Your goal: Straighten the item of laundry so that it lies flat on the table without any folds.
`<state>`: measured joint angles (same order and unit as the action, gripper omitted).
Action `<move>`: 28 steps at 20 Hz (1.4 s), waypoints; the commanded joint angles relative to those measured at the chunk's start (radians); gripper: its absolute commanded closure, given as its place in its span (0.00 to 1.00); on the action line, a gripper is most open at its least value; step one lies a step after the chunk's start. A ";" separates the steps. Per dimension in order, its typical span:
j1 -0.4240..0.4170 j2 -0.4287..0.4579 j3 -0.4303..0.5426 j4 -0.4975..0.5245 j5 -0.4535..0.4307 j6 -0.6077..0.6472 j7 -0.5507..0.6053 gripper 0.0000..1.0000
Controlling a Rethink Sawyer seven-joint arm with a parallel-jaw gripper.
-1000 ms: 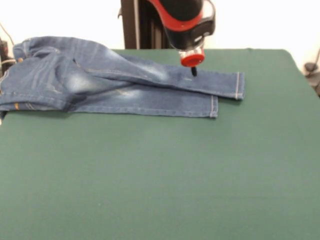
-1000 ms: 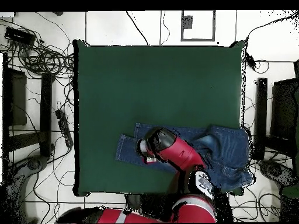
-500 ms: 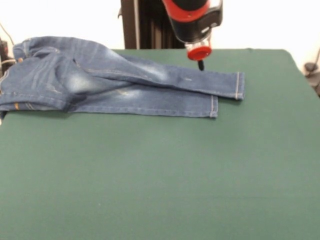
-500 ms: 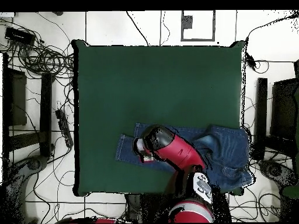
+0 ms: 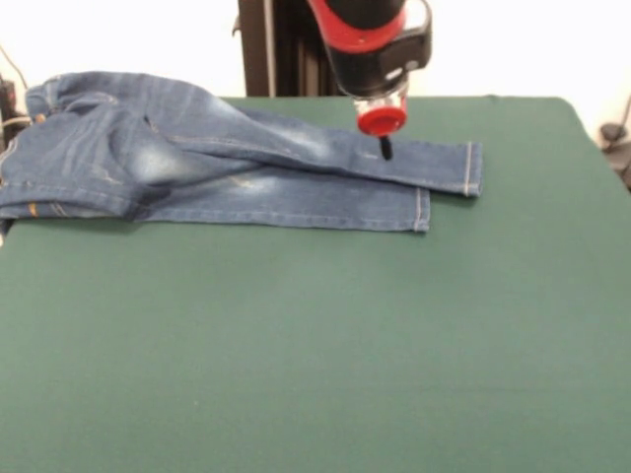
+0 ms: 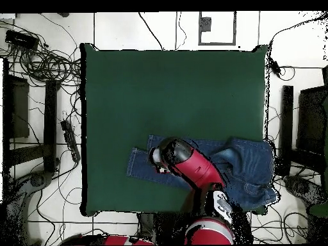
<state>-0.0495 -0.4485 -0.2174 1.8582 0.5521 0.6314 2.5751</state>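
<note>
The jeans lie along the far side of the table in the front view, waist bunched at about 9 o'clock and reaching the table's edge there, both legs running toward 3 o'clock. The far leg crosses over the near one, so the two hems end close together, the far hem a little further out, and a ridge of cloth stands up across the seat and thighs. The gripper hangs down from 12 o'clock over the far leg, short of its hem; its dark tip shows against the denim, though how high it is and whether it makes contact are hard to judge. Only one thin dark tip shows, so whether the fingers are apart or together I cannot tell. From overhead the arm covers the middle of the jeans, which sit toward 5 o'clock on the table.
</note>
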 commanded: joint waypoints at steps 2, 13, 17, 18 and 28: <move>0.052 0.123 0.131 0.077 0.070 -0.161 0.201 0.00; 0.047 0.108 0.295 0.171 0.254 -0.163 0.263 0.00; 0.065 0.079 0.286 0.188 0.283 -0.123 0.252 0.00; 0.066 0.078 0.280 0.186 0.284 -0.115 0.247 0.00; 0.079 0.018 0.262 0.204 0.287 -0.019 0.273 0.00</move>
<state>-0.0342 -0.4154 -0.1055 1.9890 0.7772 0.4783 2.5751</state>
